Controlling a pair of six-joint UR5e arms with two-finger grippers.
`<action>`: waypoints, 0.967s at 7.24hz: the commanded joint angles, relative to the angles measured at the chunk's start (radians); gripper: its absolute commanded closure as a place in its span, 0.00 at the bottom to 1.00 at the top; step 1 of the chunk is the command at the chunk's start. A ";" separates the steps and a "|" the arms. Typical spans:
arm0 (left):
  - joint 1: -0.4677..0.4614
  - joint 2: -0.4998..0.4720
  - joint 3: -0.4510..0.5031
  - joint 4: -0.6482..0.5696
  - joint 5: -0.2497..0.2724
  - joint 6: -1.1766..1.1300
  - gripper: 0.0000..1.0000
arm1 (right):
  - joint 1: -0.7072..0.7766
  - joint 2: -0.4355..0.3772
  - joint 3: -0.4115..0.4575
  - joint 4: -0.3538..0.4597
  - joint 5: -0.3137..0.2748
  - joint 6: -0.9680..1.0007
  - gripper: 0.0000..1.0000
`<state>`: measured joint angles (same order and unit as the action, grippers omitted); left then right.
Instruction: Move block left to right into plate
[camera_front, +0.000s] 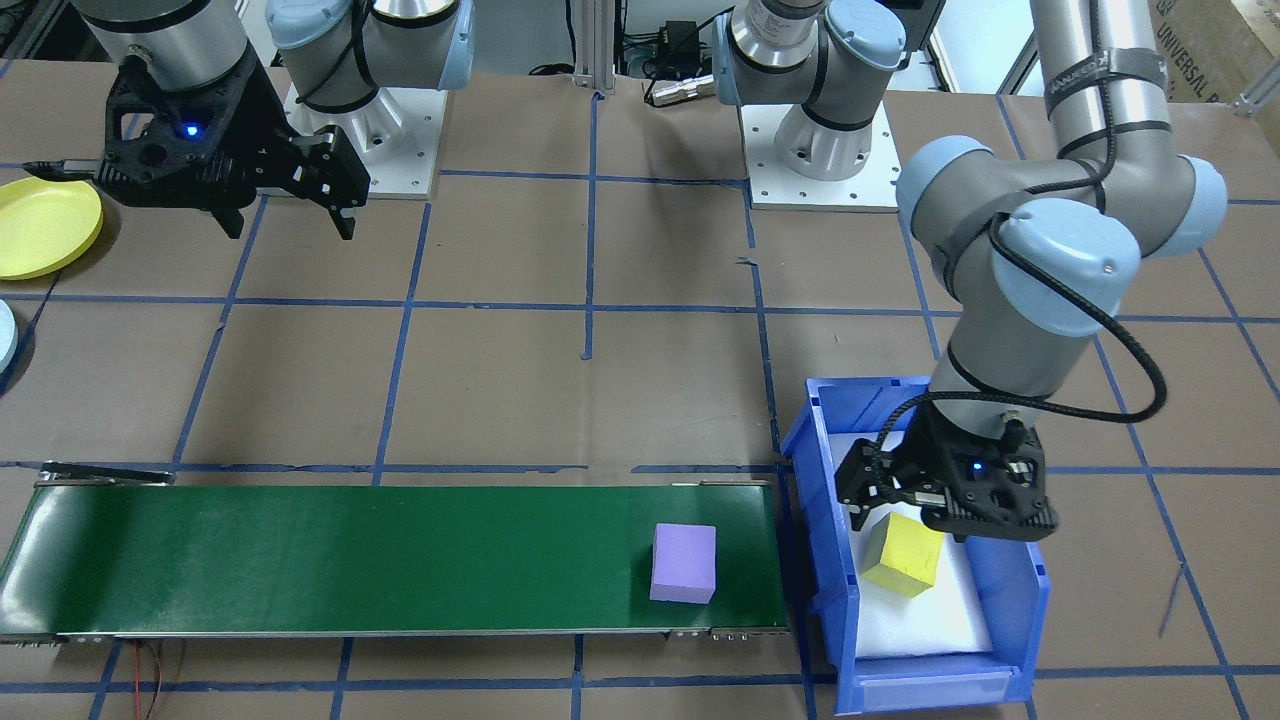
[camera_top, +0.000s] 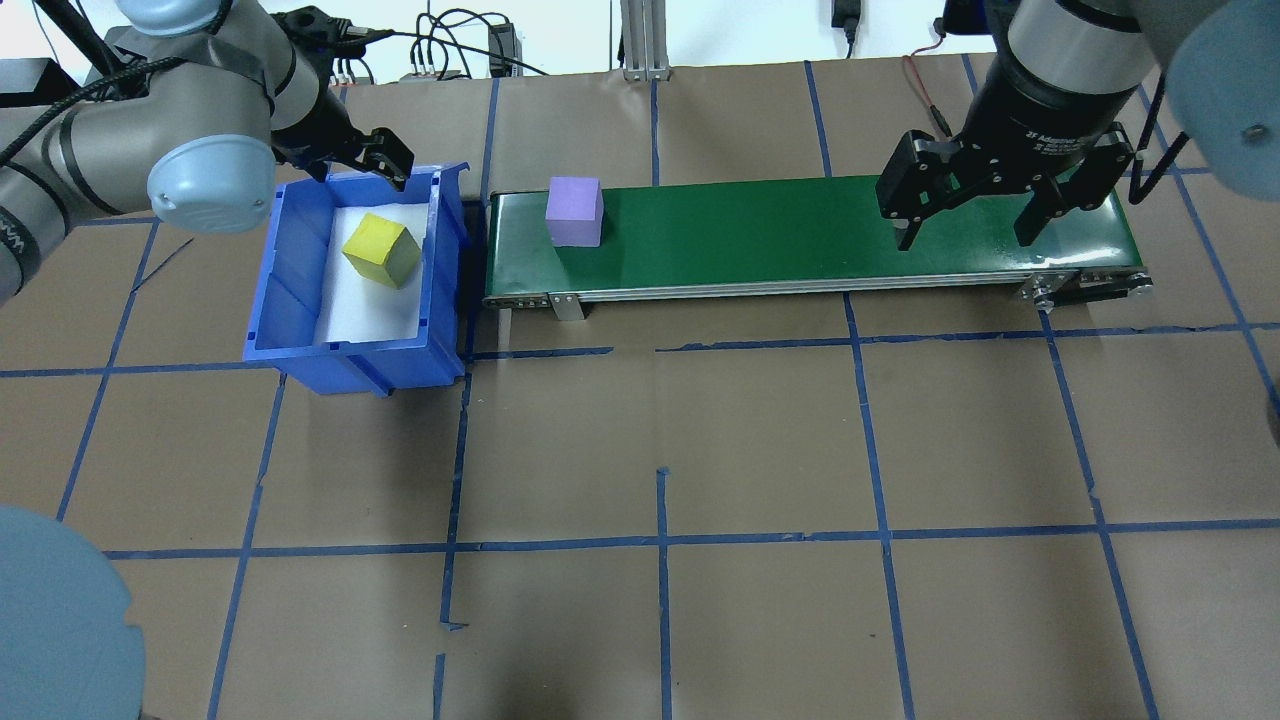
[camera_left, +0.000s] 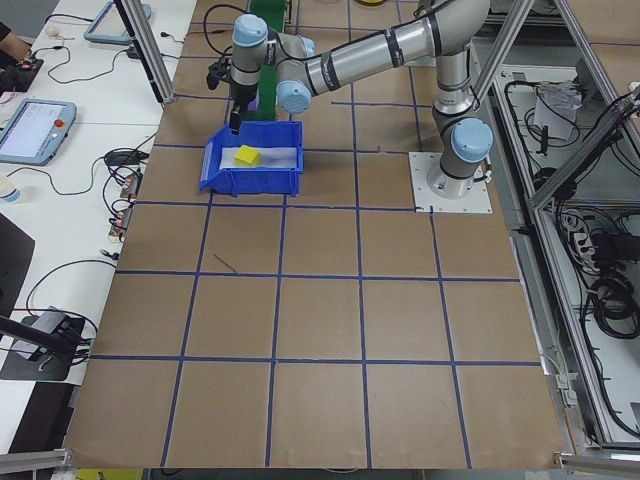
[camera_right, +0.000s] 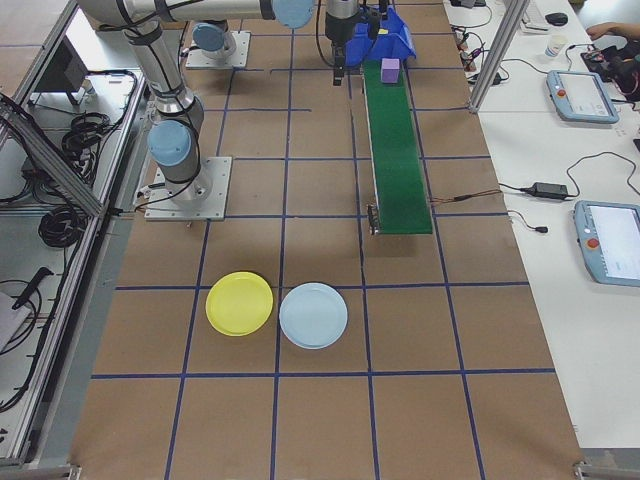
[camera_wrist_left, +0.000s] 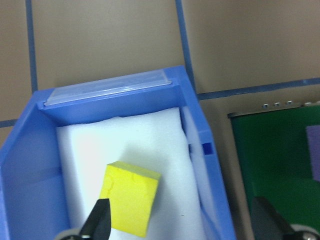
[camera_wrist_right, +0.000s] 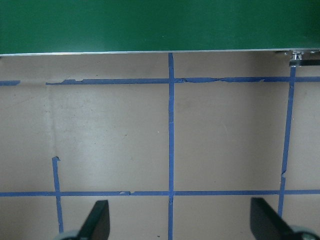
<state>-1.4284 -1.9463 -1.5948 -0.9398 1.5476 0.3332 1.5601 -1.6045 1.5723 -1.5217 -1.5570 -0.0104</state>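
**Purple block on the belt, yellow one in the bin**

The purple block (camera_top: 574, 211) sits on the green conveyor belt (camera_top: 800, 235), at the end nearest the blue bin (camera_top: 300, 330), with nothing gripping it. A yellow block (camera_top: 380, 250) lies tilted on the white foam pad (camera_wrist_left: 145, 150) inside that bin.

The left gripper (camera_wrist_left: 180, 220) hangs above the bin with its fingers spread wide and nothing between them; in the left wrist view one fingertip lies over the yellow block's edge and the other over the belt.

The yellow plate (camera_right: 239, 303) rests on the brown paper-covered table (camera_top: 700, 450) well away from the belt's far end, touching or just beside a pale blue plate (camera_right: 313, 315).

The right gripper (camera_top: 970, 225) hovers over the bare table, clear of the belt, fingers wide apart and holding nothing. Its wrist camera looks down on bare paper, blue tape lines and the belt's edge.
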 joint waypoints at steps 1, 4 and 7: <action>0.022 -0.042 -0.017 0.006 0.000 0.037 0.02 | 0.000 0.000 0.000 0.000 0.000 0.000 0.00; 0.020 -0.060 -0.068 0.006 -0.004 0.038 0.02 | 0.000 0.000 0.000 0.000 0.000 0.000 0.00; 0.020 -0.091 -0.088 0.013 -0.004 0.156 0.03 | 0.000 0.000 0.000 0.000 0.002 0.000 0.00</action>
<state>-1.4081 -2.0197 -1.6789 -0.9286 1.5437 0.4443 1.5601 -1.6045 1.5723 -1.5217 -1.5567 -0.0107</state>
